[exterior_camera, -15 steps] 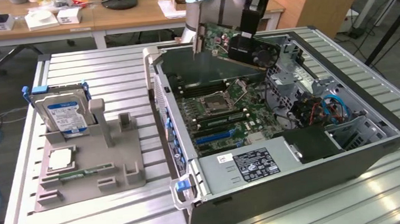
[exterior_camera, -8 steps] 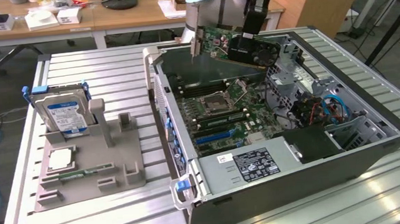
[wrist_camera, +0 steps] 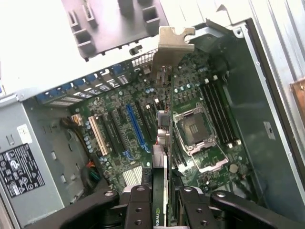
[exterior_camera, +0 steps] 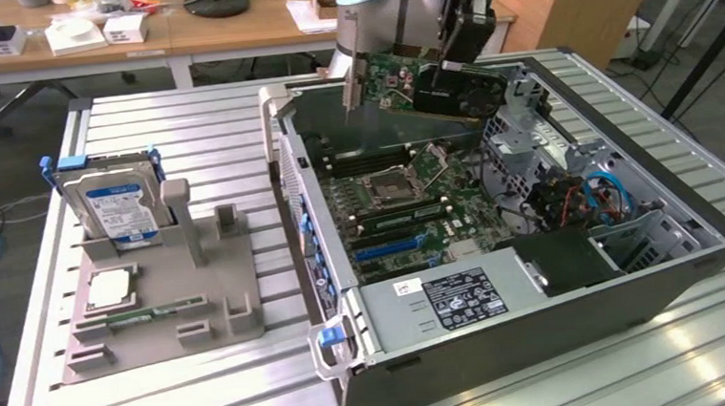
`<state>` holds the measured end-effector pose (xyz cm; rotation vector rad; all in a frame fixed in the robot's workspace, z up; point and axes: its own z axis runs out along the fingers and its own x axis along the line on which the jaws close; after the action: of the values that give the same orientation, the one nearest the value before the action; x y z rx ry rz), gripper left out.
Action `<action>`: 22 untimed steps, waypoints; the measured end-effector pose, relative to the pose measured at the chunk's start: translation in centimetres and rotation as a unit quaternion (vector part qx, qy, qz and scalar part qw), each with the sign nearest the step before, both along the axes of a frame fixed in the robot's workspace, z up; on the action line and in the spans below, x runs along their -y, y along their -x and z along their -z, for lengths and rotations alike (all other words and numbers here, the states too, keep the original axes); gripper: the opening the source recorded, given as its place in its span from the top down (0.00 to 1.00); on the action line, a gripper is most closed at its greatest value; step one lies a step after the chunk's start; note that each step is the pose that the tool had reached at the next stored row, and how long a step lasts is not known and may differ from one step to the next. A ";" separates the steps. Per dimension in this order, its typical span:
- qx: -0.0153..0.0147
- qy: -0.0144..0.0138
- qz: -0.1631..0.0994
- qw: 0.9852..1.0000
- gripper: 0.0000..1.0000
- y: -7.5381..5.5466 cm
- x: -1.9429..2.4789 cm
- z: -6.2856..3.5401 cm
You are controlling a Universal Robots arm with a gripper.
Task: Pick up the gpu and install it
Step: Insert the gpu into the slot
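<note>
Currently gripper (wrist_camera: 165,198) is clenched on the gpu (exterior_camera: 445,92), which hangs edge-down beneath it over the motherboard (wrist_camera: 190,90) inside the case (exterior_camera: 576,332). Card looks light, stiff and fragile (best held by board edges, not chips). Blue slot (wrist_camera: 135,128) sits below, slightly aside.

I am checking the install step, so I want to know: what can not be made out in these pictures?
- Exterior view: the arm is cut off by the top edge.
- Wrist view: the gpu, held by the gripper, is edge-on, so its broad faces are hidden.
- Exterior view: the text on the hard drive label is too small to read.
</note>
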<state>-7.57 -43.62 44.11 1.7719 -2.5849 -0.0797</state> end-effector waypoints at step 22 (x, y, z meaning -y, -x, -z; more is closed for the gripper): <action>0.000 0.000 -0.198 0.980 0.74 0.0 0.00 0.11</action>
<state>-7.57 -43.62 44.00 2.2423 -2.1753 -0.0759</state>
